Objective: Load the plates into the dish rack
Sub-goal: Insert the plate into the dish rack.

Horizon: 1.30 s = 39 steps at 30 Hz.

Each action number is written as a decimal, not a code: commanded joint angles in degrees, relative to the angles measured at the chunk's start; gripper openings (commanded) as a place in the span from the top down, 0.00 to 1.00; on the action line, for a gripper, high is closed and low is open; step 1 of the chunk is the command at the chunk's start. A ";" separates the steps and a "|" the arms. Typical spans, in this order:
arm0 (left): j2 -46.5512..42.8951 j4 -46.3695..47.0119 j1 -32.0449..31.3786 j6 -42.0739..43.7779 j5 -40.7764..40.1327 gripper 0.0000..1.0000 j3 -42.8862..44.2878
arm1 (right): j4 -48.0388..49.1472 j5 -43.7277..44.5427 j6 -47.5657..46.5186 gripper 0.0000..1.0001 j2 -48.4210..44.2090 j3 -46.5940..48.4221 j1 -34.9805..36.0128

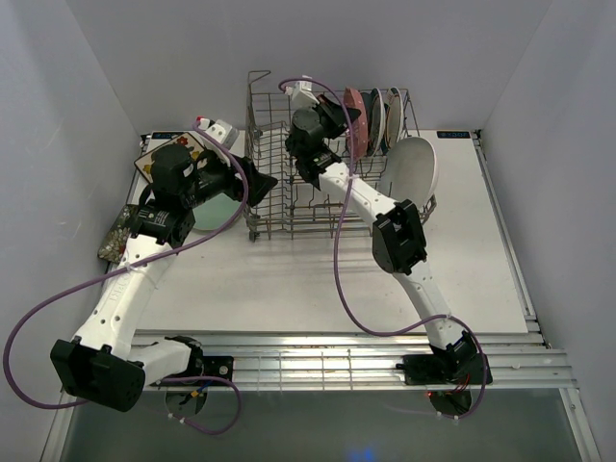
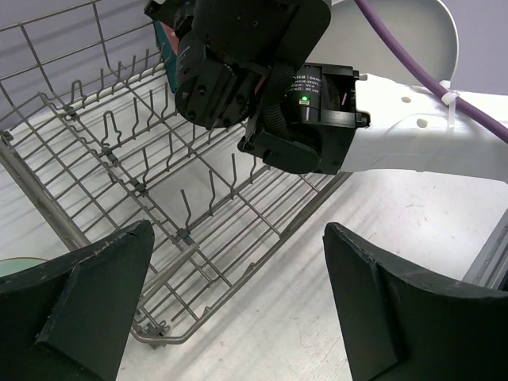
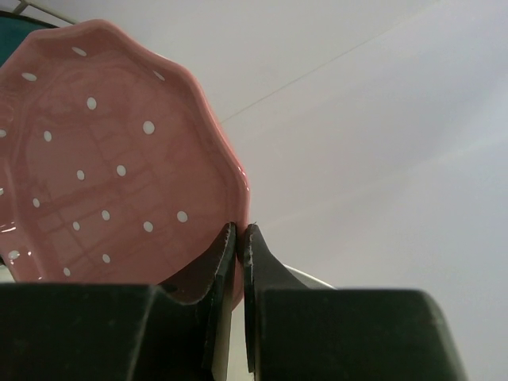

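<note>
The grey wire dish rack (image 1: 279, 207) stands at the back middle of the table. Upright plates (image 1: 382, 117) sit in its back right corner. My right gripper (image 1: 339, 115) is over the rack beside them, shut on the rim of the pink dotted plate (image 3: 111, 159), which stands upright; the fingertips (image 3: 230, 238) pinch its edge. A white oval plate (image 1: 412, 168) leans on the rack's right side. My left gripper (image 1: 262, 181) hovers open and holding nothing at the rack's left side, its fingers (image 2: 381, 302) wide over the rack's near corner (image 2: 159, 333).
A mint round plate (image 1: 217, 214) lies under the left arm. A cream floral square plate (image 1: 164, 154) and a dark floral one (image 1: 115, 243) lie by the left wall. The right arm's wrist (image 2: 270, 87) fills the space over the rack.
</note>
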 commanded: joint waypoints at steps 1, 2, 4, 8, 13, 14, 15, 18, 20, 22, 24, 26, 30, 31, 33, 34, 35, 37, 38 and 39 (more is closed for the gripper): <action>-1.88 0.09 -0.10 0.14 1.71 0.02 -0.97 | 4.07 1.03 -1.44 0.92 0.70 1.63 0.20; -2.31 0.18 -0.18 0.14 1.79 0.02 -1.06 | 4.07 0.60 -1.27 0.92 0.70 1.01 0.20; -2.76 0.27 -0.18 0.23 1.97 0.02 -1.41 | 4.07 0.33 -0.92 0.92 0.70 0.57 0.29; -3.81 0.27 -0.18 0.23 2.23 0.02 -1.67 | 1.53 -0.55 1.70 0.92 0.61 0.30 0.38; -4.69 0.18 -0.18 0.23 2.32 0.02 -1.76 | -10.67 -3.01 11.54 0.92 -1.41 -1.36 0.46; -4.87 0.18 -0.18 0.23 2.32 0.02 -1.76 | -14.01 -4.75 14.26 0.92 -1.67 -1.02 0.46; -5.04 0.09 -0.18 0.23 2.24 0.02 -1.76 | -21.52 -5.72 20.99 0.92 -1.68 -0.14 0.46; -5.39 0.09 -0.18 0.23 2.23 0.02 -1.85 | -26.34 -8.02 27.02 0.92 -2.46 0.66 0.47; -5.48 -0.08 -0.18 0.23 2.23 0.02 -1.76 | -25.64 -8.28 27.38 0.92 -3.08 -0.84 0.38; -5.48 -0.08 -0.18 0.14 2.23 0.02 -1.76 | -29.91 -10.46 30.61 0.92 -3.26 0.21 0.38; -5.48 -0.08 -0.18 0.23 1.97 0.02 -1.85 | -34.58 -12.23 34.75 0.92 -3.26 1.53 0.20; -5.31 -0.08 -0.18 0.23 1.97 0.02 -1.76 | -36.01 -13.72 38.10 0.92 -4.74 -0.38 -0.15; -5.05 -0.08 -0.18 0.23 2.06 0.02 -1.67 | -40.40 -17.42 44.07 0.92 -6.33 -1.36 -1.20; -5.04 -0.08 -0.18 0.23 1.97 0.02 -1.67 | -40.93 -18.21 44.87 0.92 -6.68 -1.54 -1.47; -4.78 -0.17 -0.18 0.23 1.80 0.02 -1.59 | -43.03 -20.67 47.59 0.92 -7.47 -1.80 -1.99; -4.78 -0.08 -0.18 0.23 1.71 0.02 -1.59 | -43.65 -21.46 48.47 0.92 -7.82 -1.89 -2.26; -4.69 -0.08 -0.10 0.23 1.71 0.02 -1.50 | -44.27 -23.21 50.31 0.92 -8.44 -2.07 -2.43; -4.60 -0.17 -0.18 0.23 1.62 0.02 -1.24 | -46.29 -27.06 52.51 0.92 -9.14 -2.59 -2.96; -4.52 -0.17 -0.18 0.23 1.53 0.02 -1.15 | -46.99 -28.22 53.57 0.92 -9.93 -2.77 -3.22; -4.52 -0.17 -0.18 0.23 1.44 0.02 -1.06 | -47.26 -29.54 55.06 0.92 -10.46 -3.12 -3.57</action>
